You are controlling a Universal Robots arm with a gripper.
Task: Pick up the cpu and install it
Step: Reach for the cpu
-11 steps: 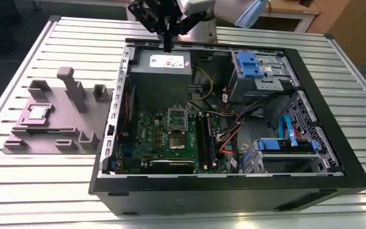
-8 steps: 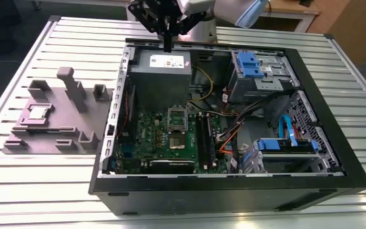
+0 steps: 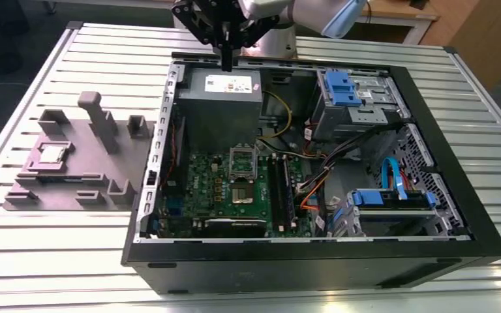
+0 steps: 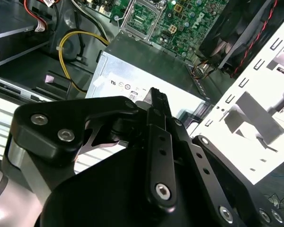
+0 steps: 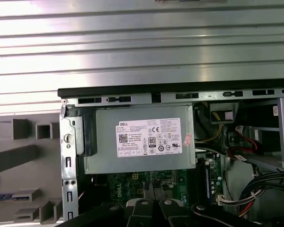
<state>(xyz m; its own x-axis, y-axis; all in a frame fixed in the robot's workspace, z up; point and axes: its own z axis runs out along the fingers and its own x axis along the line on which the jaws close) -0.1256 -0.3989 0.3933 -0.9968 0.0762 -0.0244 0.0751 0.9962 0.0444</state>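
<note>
**Separation of end effector from cpu: well apart, case wall between**

Inspection found the end effector hanging over the rear rim of the open computer case, directly above the grey power supply. We saw its fingers drawn together, or nearly so, with nothing held between them.

The cpu lay outside the case, flat in a recess of the grey fixture on the desk, silvery face upward. From the end effector it lay well off toward the exterior view's left and nearer that camera. Being square, it offered no long axis; its edges ran roughly parallel with the fixture's. Only one arm served the station.

We noted the side wall of the case standing between the two. Tall posts rose from the fixture near the cpu, on the side toward the case. Above the cpu itself we found open room. The socket on the motherboard appeared open and unfilled.
</note>
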